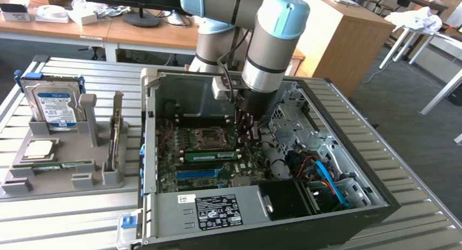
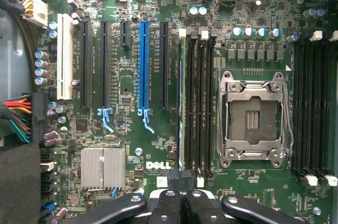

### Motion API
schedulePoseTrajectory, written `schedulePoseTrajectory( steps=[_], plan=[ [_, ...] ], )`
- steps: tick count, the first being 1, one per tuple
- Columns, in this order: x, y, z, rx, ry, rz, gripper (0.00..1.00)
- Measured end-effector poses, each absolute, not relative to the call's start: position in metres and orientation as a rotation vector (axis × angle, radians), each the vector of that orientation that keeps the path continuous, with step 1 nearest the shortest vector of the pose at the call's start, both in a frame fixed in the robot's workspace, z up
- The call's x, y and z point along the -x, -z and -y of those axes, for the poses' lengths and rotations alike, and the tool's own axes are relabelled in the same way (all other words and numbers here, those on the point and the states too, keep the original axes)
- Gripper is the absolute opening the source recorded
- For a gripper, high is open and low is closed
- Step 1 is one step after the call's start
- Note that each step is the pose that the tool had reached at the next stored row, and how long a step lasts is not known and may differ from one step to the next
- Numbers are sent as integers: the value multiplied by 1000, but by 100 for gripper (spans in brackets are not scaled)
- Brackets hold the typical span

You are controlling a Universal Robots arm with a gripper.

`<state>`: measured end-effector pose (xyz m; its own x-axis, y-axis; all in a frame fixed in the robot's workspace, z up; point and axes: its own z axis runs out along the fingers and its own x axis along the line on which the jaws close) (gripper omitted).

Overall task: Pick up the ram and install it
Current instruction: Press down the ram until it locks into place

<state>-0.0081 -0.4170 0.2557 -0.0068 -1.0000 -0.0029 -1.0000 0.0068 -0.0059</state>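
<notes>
The ram (image 1: 209,154) shows as a narrow green stick standing in the black memory slots beside the empty CPU socket (image 1: 209,136) of the open computer case. From the wrist view it is seen edge-on in the slot bank (image 2: 186,102), too thin to tell how deep it sits. My gripper (image 1: 249,133) hangs inside the case just above the board, at the end of that slot bank. Its black fingers (image 2: 168,203) are pressed together with nothing between them, and their tips hover over the slots' end nearest the Dell logo (image 2: 158,165).
A grey holder (image 1: 65,179) at the exterior view's left carries a hard drive (image 1: 52,106), a silver CPU chip (image 1: 38,149), another green stick (image 1: 58,165) and an upright expansion card (image 1: 116,136). Case walls (image 1: 148,131), cables (image 1: 325,177) and the power supply (image 1: 216,209) ring the board.
</notes>
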Motion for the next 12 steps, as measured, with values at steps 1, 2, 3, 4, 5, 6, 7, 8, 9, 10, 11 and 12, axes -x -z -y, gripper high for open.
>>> schedulePoseTrajectory(
  steps=[1,2,3,4,5,6,7,8,9,10,11,12],
  plan=[
    [8,-255,417,2210,3,-2225,10],
    [8,-254,417,2210,3,-2225,10],
    [8,-253,417,2210,3,-2225,10],
    [8,-248,417,2210,3,-2225,10],
    [8,-248,417,2210,4,-2225,10],
    [6,-248,417,2210,3,-2225,10],
    [6,-248,417,2209,3,-2225,10],
    [6,-248,417,2210,3,-2225,10],
    [5,-248,417,2210,3,-2225,10],
    [4,-248,417,2210,3,-2225,10],
    [3,-248,417,2210,3,-2225,10],
    [2,-248,417,2210,3,-2225,10]
  ],
)
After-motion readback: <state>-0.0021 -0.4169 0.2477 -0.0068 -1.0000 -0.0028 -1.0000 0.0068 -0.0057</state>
